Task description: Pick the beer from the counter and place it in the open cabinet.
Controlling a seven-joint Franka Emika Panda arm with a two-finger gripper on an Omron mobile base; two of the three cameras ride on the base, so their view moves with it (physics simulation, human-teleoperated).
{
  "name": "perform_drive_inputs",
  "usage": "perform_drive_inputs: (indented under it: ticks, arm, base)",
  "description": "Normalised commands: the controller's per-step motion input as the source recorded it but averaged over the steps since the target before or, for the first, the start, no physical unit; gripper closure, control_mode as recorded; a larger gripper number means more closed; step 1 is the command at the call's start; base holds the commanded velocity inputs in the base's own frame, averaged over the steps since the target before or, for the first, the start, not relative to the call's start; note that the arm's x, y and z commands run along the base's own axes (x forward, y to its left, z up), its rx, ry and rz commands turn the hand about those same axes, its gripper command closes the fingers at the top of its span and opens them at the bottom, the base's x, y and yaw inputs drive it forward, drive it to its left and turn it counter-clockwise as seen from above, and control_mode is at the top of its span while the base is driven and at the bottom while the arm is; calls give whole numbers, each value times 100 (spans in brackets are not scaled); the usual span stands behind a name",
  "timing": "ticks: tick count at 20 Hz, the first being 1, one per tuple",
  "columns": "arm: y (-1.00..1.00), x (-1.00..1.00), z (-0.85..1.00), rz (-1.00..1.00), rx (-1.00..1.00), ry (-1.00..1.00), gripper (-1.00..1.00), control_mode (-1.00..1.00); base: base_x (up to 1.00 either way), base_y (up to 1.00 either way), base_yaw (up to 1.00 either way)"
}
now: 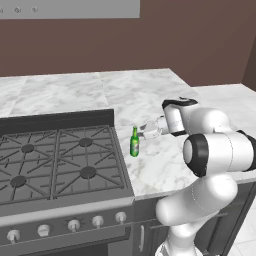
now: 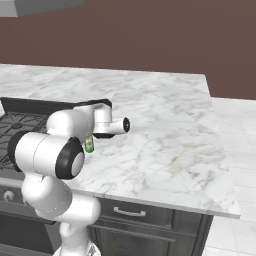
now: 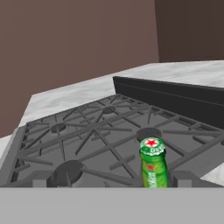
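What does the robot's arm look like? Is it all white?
Mostly white: the arm is made of fat, rounded, shiny tube pieces, with black rings at its joints. A black band tops the wrist section. The gripper at its end is pale grey-white and small. No cables or markings show.

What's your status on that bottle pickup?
Gripper level beside small green glass bottle, jaws' state unclear. Bottle upright on white marble counter, next to black gas stove. Nothing between.
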Motion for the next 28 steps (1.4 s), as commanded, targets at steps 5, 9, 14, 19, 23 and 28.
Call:
perform_drive_inputs:
  ticks: [5,9,14,19,23,28]
  arm:
    - [8,4,0,0,0,0,-100,-100]
    - [6,4,-1,0,0,0,-100,-100]
    - [2,5,-1,0,0,0,-100,-100]
    - [0,1,0,0,0,0,-100,-100]
    - [0,0,0,-2,0,0,-100,-100]
    - [0,0,-5,-1,0,0,-100,-100]
  base:
    - [0,0,0]
    - [0,0,0]
    - [0,0,0]
    - [0,0,0]
    - [0,0,0]
    - [0,0,0]
